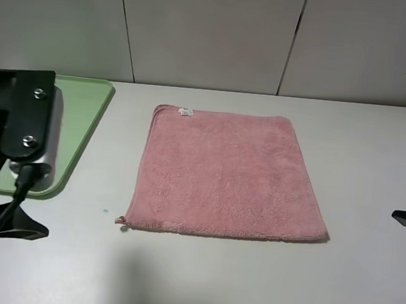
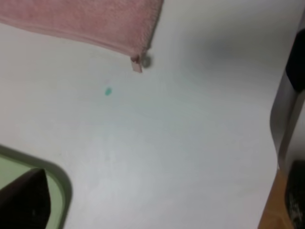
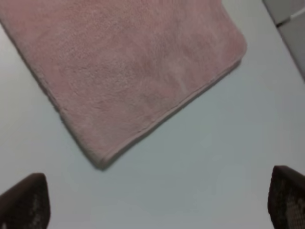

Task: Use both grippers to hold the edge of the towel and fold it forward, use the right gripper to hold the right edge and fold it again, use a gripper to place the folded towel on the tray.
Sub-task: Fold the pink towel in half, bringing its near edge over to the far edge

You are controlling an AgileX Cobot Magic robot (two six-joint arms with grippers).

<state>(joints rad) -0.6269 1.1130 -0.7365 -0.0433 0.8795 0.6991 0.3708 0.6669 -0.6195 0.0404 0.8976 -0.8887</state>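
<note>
- Exterior high: the towel lies spread flat in the middle of the white table, with its white tag on the far hem. The edge of the towel nearest the robot rests flush on the surface. The tray sits to the left, apart from the cloth and partly hidden under the left arm. Nothing is folded, so the first fold looks to be the step in hand.
- Left wrist: the left gripper hangs over bare table, jaws wide and empty. The towel's near left corner, with a small loop, lies ahead of the fingers, not between them. One likely slip is catching only that loop or the corner tip, so the cloth drags instead of lifting.
- Right wrist: the right gripper is also spread wide and holds nothing, with the near right corner just ahead of it. The hem is thin against the table, so fingers may skid over it or pinch only pile. If one side grips deeper, the fold would probably land skewed.
</note>
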